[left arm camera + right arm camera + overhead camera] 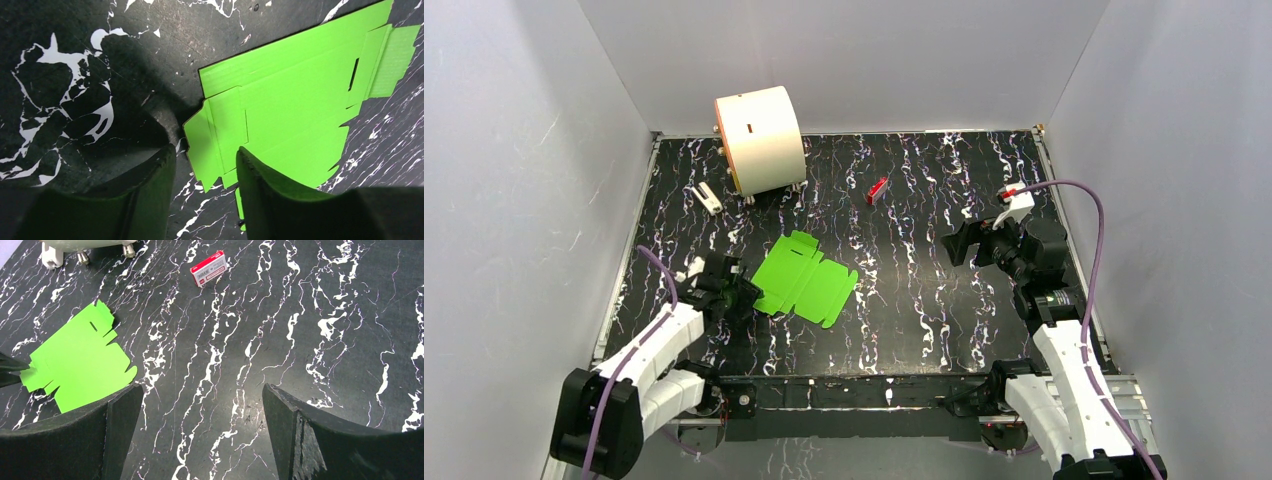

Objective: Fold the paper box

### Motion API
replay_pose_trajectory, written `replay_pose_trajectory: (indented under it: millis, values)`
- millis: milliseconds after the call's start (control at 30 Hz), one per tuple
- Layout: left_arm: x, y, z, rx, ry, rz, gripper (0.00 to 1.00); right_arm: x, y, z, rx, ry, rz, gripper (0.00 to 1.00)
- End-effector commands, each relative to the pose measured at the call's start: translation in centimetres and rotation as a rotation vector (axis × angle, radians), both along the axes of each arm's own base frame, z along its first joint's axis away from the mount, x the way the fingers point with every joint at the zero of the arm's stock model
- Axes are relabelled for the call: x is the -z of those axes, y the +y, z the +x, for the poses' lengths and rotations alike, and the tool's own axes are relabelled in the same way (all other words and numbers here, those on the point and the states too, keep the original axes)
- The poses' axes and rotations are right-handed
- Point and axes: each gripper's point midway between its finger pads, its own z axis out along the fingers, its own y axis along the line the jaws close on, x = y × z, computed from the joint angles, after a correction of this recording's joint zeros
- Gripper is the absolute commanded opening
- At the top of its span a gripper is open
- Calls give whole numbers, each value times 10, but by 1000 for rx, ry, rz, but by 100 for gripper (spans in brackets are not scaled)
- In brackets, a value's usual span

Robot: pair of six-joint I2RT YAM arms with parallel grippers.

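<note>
Paper box [806,280] is lying flat & unfolded on the table [924,310], left of centre, nearer the front edge. L gripper [742,296] is sitting at its left edge, jaws at a middling gap w/ a corner flap showing betw. the fingers [260,200], not pinched. R gripper [957,246] is hovering over the table's right side, jaws wide, holding nothing, well apart from the box.

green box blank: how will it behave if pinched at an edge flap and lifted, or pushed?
Probably floppy: the paper box is a flat, thin, creased sheet, so lifting by one flap would likely bend it at a crease. Likely light; lying flat on the table, it may slide rather than fold if pushed.
</note>
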Motion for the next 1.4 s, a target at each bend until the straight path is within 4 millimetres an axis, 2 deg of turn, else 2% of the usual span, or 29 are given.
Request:
replay_pose_trajectory:
  millis: [0,167,333,500,767,933,1100,1367]
  values:
    - [5,-7,1,5,0,-49,41,-34,6,4,-26,-99,24,98]
    - [10,-8,0,36,12,-37,20,-35,9,5,-45,-97,32,98]
    - [3,-16,14,142,-9,-13,0,-30,17,4,-86,-74,61,96]
    - [-6,-34,32,327,-16,-12,0,-13,29,5,-145,-12,98,95]
    - [-15,-58,62,533,-37,-12,0,26,51,11,-249,140,172,88]
    - [-24,-80,80,690,-45,-36,0,51,66,14,-292,242,192,84]
    - [-24,-98,87,808,-30,-32,0,76,79,23,-295,337,192,79]
    - [-16,-118,88,914,9,-18,0,110,103,42,-301,414,155,76]
